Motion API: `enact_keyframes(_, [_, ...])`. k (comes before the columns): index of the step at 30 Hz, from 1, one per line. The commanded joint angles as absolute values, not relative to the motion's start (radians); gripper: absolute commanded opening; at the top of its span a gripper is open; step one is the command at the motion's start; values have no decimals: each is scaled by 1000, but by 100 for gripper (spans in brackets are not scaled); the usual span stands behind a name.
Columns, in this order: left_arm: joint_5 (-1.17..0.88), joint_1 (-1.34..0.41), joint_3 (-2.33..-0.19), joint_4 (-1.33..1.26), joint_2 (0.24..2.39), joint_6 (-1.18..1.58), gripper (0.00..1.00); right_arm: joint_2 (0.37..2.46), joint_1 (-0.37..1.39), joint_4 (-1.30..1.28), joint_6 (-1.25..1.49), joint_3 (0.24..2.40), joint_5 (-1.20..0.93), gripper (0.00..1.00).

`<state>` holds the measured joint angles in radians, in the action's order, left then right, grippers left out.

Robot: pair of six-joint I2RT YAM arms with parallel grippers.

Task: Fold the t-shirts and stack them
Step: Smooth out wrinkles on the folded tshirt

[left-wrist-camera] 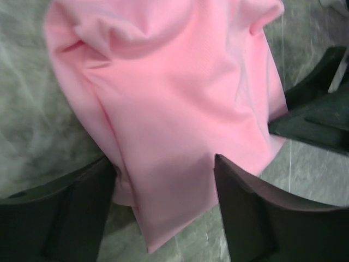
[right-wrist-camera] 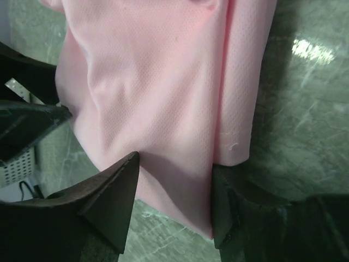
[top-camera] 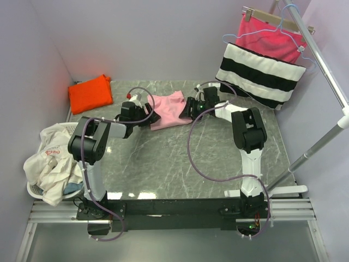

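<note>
The light pink t-shirt (top-camera: pixel 168 109) lies as a folded bundle on the marble table, towards the back middle. My left gripper (top-camera: pixel 151 116) is at its left edge, open, with the pink cloth (left-wrist-camera: pixel 174 98) lying between its two fingers (left-wrist-camera: pixel 256 218). My right gripper (top-camera: pixel 189 107) is at the shirt's right edge, also open, with the pink cloth (right-wrist-camera: pixel 163 82) between its fingers (right-wrist-camera: pixel 103 202). In each wrist view the jaws stand wide apart over a corner of the shirt. The bright orange t-shirt (top-camera: pixel 91 93) lies folded at the back left corner.
A white laundry basket (top-camera: pixel 34 190) with white clothes stands off the table's left edge. A black-and-white striped cloth (top-camera: pixel 262 73) and a magenta cloth (top-camera: pixel 270 35) on a hanger hang at the back right from a slanted metal rack pole (top-camera: pixel 322 60).
</note>
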<state>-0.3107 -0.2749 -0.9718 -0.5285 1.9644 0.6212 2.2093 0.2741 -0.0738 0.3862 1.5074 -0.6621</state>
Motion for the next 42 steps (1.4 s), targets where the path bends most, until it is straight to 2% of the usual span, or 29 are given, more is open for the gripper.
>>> enact_keyframes(1, [-388,-319,-919,-557,1977,650,68,2230,272,-40,422,1502,-765,52])
enact_keyframes(2, [-397,-327,-910,-560,1977,658,57,2218,273,-29,434,1488,-765,34])
enact_keyframes(4, [-417,-333,-870,-572,1967,676,45,2200,273,-8,439,1445,-769,20])
enact_keyframes(5, [-416,-337,-853,-574,1957,681,35,2189,273,-3,442,1427,-770,9])
enact_keyframes(6, [-408,-339,-824,-571,1938,684,31,2159,272,-3,449,1380,-766,4])
enact_keyframes(8, [-408,-342,-801,-523,1908,684,23,2084,275,47,475,1307,-762,0])
enact_keyframes(11, [-379,-353,-735,-434,1817,680,20,1949,291,103,500,1128,-729,0])
enact_keyframes(15, [-347,-367,-675,-263,1655,654,18,1771,331,110,514,871,-689,0])
enact_keyframes(20, [-382,-405,-620,-88,1508,643,19,1542,412,78,572,677,-649,0])
enact_keyframes(21, [-379,-417,-600,-33,1459,643,20,1510,428,55,581,629,-640,2])
enact_keyframes(22, [-379,-431,-589,-9,1436,647,20,1476,440,46,594,605,-626,16])
enact_keyframes(24, [-352,-485,-545,21,1367,691,25,1376,468,8,623,549,-598,35])
enact_keyframes(25, [-356,-501,-528,17,1350,705,29,1343,474,-1,629,537,-565,49])
enact_keyframes(26, [-351,-524,-519,21,1339,721,41,1281,474,-36,621,532,-533,53])
enact_keyframes(28, [-330,-540,-500,31,1319,745,48,1224,474,-142,597,543,-464,60])
enact_keyframes(29, [-322,-546,-497,38,1318,746,56,1176,476,-173,568,552,-390,60])
enact_keyframes(32, [-220,-551,-517,104,1309,732,67,1111,474,-244,506,597,-280,62])
enact_keyframes(38, [76,-551,-595,170,1223,718,81,1188,460,-163,414,670,-233,63])
enact_keyframes(42, [144,-548,-617,77,1244,700,82,1302,445,-43,393,712,-268,63])
